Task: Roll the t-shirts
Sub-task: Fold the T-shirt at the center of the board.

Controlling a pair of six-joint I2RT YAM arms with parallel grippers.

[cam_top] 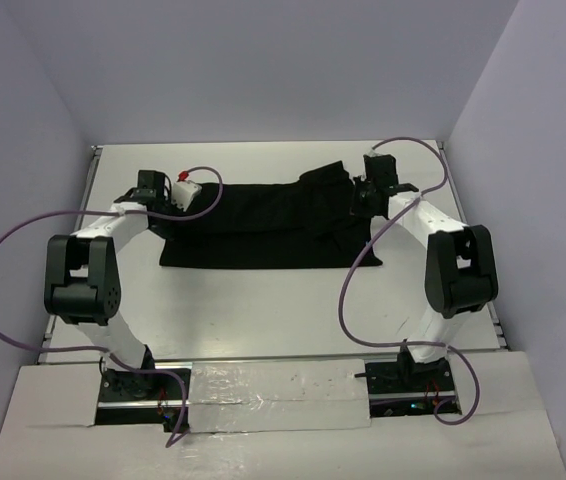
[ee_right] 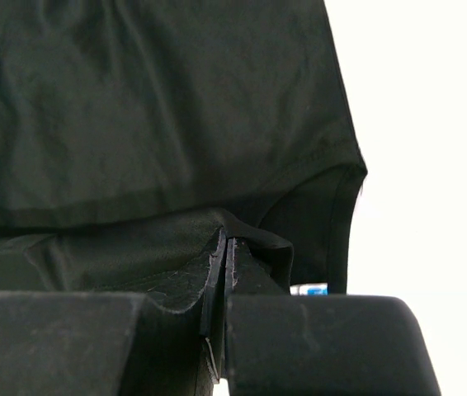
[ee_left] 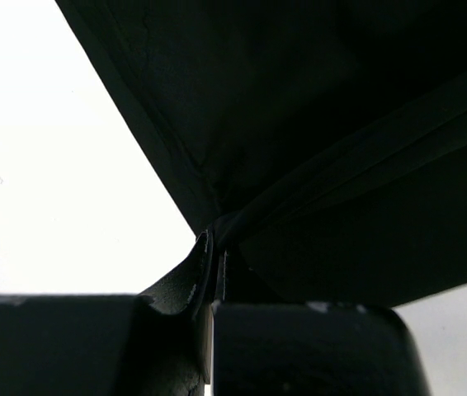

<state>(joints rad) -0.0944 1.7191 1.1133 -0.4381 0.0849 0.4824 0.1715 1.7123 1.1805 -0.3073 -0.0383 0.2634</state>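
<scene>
A black t-shirt (cam_top: 263, 225) lies folded into a wide band across the far middle of the white table (cam_top: 263, 310). My left gripper (cam_top: 181, 196) is at its far left end, shut on a fold of the t-shirt (ee_left: 316, 124), with the fabric pinched between its fingertips (ee_left: 209, 247). My right gripper (cam_top: 365, 196) is at the far right end, shut on a fold of the t-shirt (ee_right: 134, 124), with the cloth draped over its fingertips (ee_right: 221, 247). A sleeve (cam_top: 325, 176) bunches near the right gripper.
Purple cables (cam_top: 23, 230) loop from both arms over the table sides. Grey walls (cam_top: 263, 70) close in the back and both sides. Silver tape (cam_top: 273, 395) covers the near edge between the arm bases.
</scene>
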